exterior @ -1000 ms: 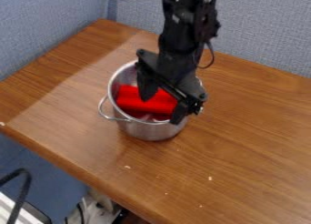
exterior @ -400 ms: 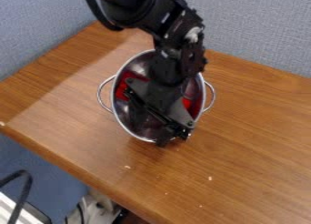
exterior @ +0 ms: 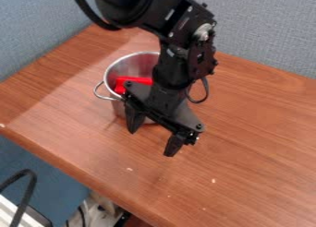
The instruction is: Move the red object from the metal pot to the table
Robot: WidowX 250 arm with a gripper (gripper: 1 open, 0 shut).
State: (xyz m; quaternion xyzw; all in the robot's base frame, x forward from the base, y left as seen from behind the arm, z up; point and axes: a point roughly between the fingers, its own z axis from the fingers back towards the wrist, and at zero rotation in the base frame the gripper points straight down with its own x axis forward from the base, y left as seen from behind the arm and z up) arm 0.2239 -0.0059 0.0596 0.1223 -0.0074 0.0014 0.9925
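Desk [exterior: 62,101] carries the pot [exterior: 121,74]; red object [exterior: 133,82] sits inside it, only partly visible behind the arm, long axis hard to read. Gripper [exterior: 154,132] hangs over the desk on the camera side of the pot, jaws wide apart and empty. Red object lies behind and above the fingertips.
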